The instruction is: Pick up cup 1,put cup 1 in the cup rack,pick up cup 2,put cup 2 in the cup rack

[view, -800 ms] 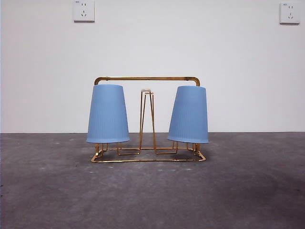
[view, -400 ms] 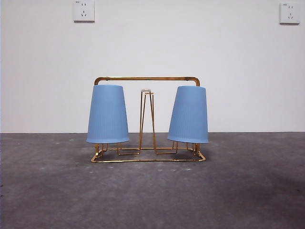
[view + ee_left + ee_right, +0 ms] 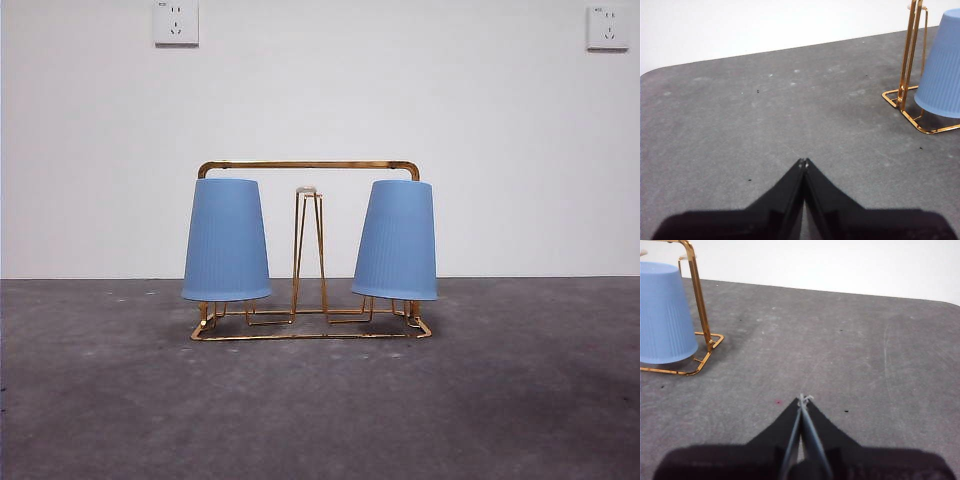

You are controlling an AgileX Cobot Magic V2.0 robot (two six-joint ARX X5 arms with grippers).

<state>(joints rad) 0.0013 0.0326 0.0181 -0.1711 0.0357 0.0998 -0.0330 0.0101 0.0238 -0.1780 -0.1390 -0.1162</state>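
Note:
Two blue ribbed cups hang upside down on the gold wire cup rack (image 3: 308,166) in the middle of the table. One cup (image 3: 226,240) sits at the rack's left end, the other cup (image 3: 397,241) at its right end, slightly tilted. Neither arm shows in the front view. The left gripper (image 3: 803,162) is shut and empty over bare table, well away from the rack (image 3: 907,55) and the left cup (image 3: 941,67). The right gripper (image 3: 802,399) is also shut and empty, apart from the rack (image 3: 699,300) and the right cup (image 3: 664,312).
The table is dark grey and mottled (image 3: 320,410), with a white wall behind it. Two wall sockets (image 3: 176,22) (image 3: 608,27) sit high on the wall. A bare pair of prongs (image 3: 308,250) stands at the rack's middle.

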